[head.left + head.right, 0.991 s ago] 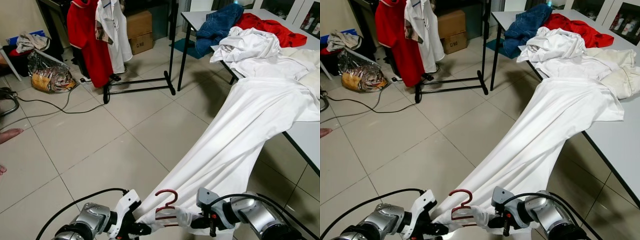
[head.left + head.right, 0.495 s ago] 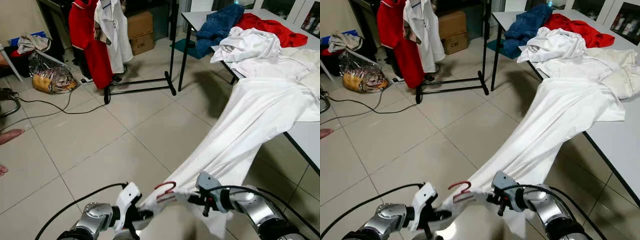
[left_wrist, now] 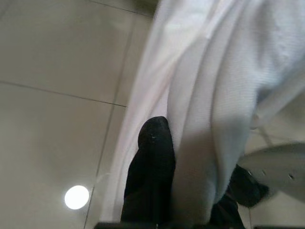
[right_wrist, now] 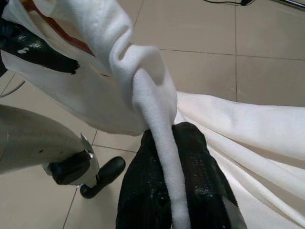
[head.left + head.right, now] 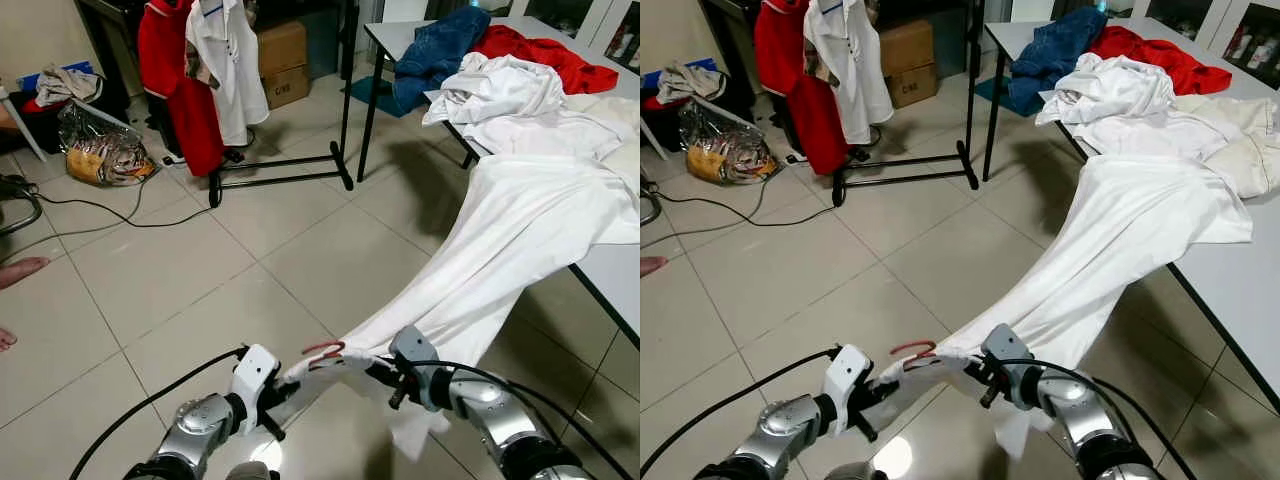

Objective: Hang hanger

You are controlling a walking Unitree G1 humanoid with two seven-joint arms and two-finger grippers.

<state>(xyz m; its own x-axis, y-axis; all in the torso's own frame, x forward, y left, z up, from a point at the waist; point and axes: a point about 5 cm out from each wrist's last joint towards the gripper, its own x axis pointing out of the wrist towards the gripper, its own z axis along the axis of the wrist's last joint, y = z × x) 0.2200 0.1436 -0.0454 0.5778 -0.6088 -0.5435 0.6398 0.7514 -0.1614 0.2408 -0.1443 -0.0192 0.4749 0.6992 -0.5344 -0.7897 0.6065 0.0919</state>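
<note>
1. Bottom centre: left gripper and right gripper both pinch the long white cotton garment, red curved hanger inside.
2. Step in hand — carrying; next, probably lift toward the black metal clothes rack, upper left.

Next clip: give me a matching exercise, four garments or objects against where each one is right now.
Things:
1. red hanger
2. white shirt
3. jeans
4. cardboard boxes

Places:
A. on the floor behind the rack
B. bunched on the table's far end
C. between the two grippers, inside the shirt's end
D. stretched from the table down to the grippers

Pairs: 1-C, 2-D, 3-B, 4-A
</note>
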